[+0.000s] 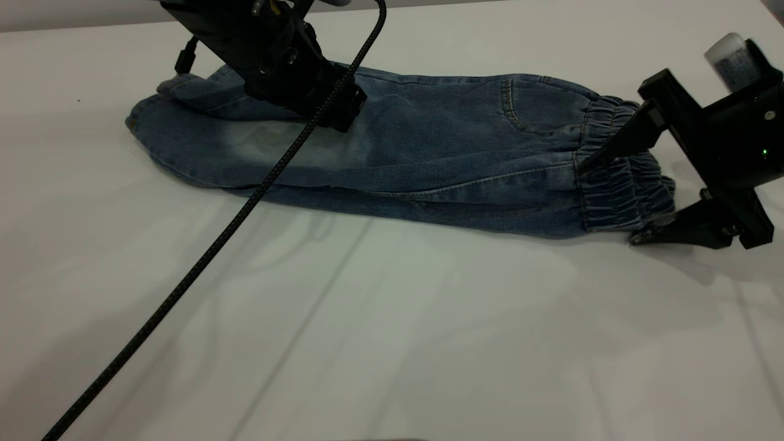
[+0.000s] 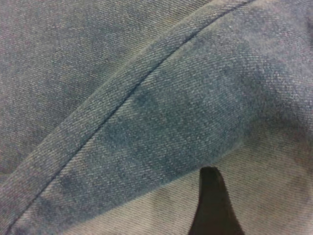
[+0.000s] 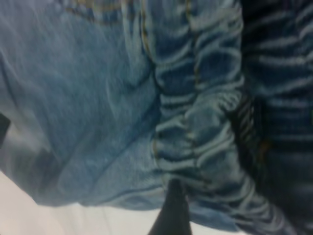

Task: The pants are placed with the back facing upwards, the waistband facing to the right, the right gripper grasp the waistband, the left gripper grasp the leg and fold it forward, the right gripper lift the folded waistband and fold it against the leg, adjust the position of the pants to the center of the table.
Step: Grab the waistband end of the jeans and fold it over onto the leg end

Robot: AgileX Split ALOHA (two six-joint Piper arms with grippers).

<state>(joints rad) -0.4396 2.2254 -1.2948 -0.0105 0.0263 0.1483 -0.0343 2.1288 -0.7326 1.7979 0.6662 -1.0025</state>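
The pants [image 1: 429, 141] lie folded lengthwise on the table [image 1: 429, 343], one half over the other, a back pocket [image 1: 539, 104] facing up. The waistband [image 1: 618, 184] points right. One leg is hidden; the top layer shows a faded pale patch [image 1: 288, 144]. My left gripper [image 1: 340, 116] hovers just above that top layer near the patch. Its wrist view is filled with denim and a seam [image 2: 127, 98]. My right gripper [image 1: 607, 203] is open and straddles the waistband, one finger [image 1: 612, 150] on top, the other [image 1: 661, 231] at table level. The ruched band [image 3: 195, 127] fills about the right half of its wrist view.
A black braided cable [image 1: 184, 288] runs from the left arm over the pants and down across the table to the near left. Bare tabletop stretches in front of the pants. The table's far edge [image 1: 92, 27] lies just behind the left arm.
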